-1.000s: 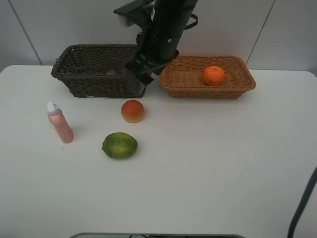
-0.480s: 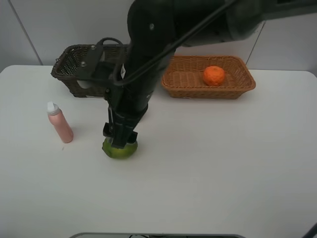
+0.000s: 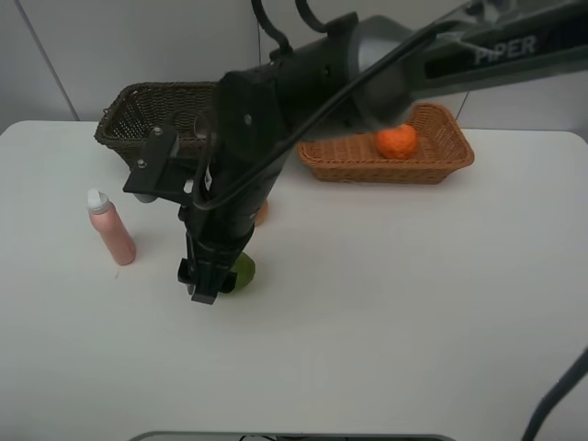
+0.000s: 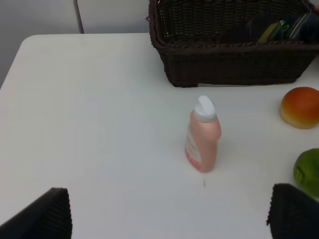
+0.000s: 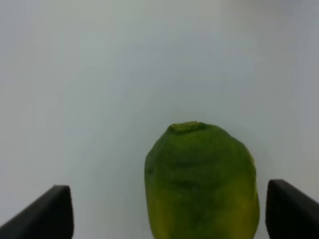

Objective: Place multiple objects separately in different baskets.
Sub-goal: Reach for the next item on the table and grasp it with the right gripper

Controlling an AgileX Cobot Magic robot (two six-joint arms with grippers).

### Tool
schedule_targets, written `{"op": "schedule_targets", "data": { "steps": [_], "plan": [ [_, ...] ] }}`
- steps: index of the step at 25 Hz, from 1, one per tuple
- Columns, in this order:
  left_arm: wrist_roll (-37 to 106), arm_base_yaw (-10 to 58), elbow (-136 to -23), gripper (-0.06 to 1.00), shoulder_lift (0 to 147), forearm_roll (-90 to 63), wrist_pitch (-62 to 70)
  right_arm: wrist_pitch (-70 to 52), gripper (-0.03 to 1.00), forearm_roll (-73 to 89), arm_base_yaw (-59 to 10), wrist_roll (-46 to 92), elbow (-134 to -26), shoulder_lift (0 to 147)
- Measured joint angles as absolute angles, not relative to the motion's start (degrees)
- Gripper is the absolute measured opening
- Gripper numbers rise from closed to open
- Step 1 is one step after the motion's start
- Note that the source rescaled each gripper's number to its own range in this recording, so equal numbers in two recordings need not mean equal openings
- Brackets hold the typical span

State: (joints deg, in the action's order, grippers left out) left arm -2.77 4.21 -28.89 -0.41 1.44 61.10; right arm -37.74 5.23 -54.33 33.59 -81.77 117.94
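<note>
My right gripper (image 3: 206, 281) has reached across to the left half of the table and stands open, low over the green oval fruit (image 3: 243, 272). In the right wrist view that fruit (image 5: 201, 179) lies between the two spread fingertips (image 5: 46, 213). My left gripper (image 4: 169, 216) is open with nothing in it, facing the pink white-capped bottle (image 4: 203, 136) that stands upright. The red-orange fruit (image 4: 299, 107) lies near the dark brown basket (image 4: 224, 64); the arm hides most of this fruit (image 3: 261, 217) from above. An orange mandarin (image 3: 397, 140) lies in the light tan basket (image 3: 450, 156).
The pink bottle (image 3: 111, 228) stands left of the right arm. The dark basket (image 3: 138, 110) sits at the back left, with dark items inside it (image 4: 281, 30) that I cannot make out. White table stretches toward the front and right.
The right arm swung from the dark basket forward and down to the green fruit, then shifted slightly left and lower around it. The other objects have stayed in place.
</note>
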Motion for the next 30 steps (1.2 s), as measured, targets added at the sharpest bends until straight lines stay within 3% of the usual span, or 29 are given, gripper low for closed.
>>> {"op": "schedule_targets", "data": {
  "steps": [30],
  "plan": [
    [-2.77, 4.21, -28.89, 1.00, -0.41, 1.44, 61.10, -34.32, 0.96, 5.29, -52.00, 33.59, -81.77, 122.47]
  ]
}}
